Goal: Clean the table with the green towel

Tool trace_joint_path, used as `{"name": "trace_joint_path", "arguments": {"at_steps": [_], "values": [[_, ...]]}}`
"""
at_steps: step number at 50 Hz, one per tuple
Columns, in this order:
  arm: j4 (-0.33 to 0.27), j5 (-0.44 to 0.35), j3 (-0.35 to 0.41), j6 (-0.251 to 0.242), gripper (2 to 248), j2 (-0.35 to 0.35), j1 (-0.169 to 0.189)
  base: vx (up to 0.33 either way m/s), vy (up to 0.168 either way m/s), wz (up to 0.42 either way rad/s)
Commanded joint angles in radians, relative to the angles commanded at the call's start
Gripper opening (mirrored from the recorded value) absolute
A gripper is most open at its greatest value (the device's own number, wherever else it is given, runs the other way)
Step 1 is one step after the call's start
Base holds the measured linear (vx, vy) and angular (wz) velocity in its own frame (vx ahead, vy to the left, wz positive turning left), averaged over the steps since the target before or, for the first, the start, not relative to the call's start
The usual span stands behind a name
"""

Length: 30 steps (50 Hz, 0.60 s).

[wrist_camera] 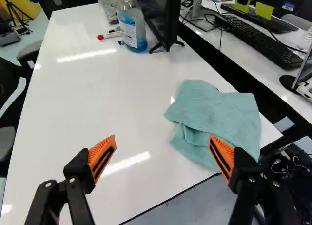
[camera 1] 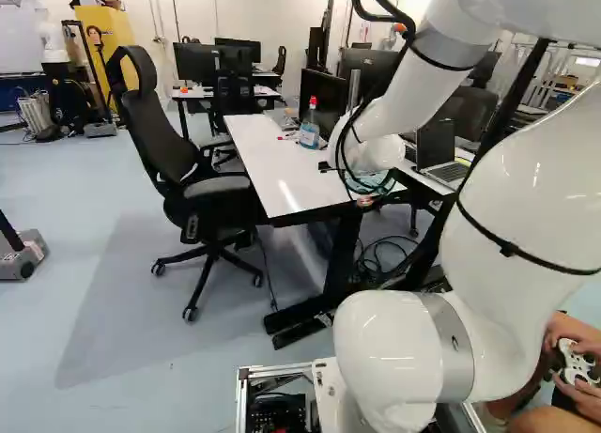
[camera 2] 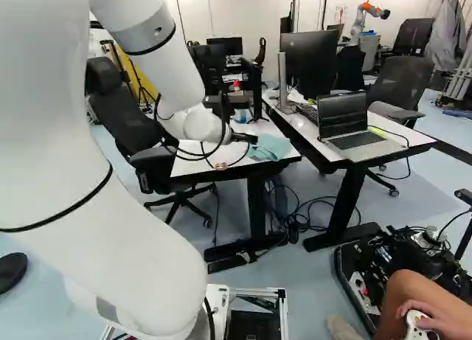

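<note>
Lying rumpled at the near corner of the glossy white rectangular desk (wrist_camera: 107, 98), the green cloth towel (wrist_camera: 217, 110) should prove light and limp; pinching its raised fold looks surest. The black two-fingered, orange-padded gripper (wrist_camera: 162, 139) is spread wide, grasping nothing.

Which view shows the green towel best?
The wrist view: the towel looks large, its folds plain. The right base view shows it smaller, on the table; in the left base view the arm partly hides it.
</note>
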<state>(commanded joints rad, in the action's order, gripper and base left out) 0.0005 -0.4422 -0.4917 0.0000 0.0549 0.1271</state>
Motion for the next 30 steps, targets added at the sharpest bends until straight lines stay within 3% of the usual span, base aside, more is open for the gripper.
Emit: {"name": "trace_joint_path", "arguments": {"at_steps": [30], "values": [[0.0,-0.245,0.23,0.0,247,0.128,-0.072,0.0,0.0,0.0]]}}
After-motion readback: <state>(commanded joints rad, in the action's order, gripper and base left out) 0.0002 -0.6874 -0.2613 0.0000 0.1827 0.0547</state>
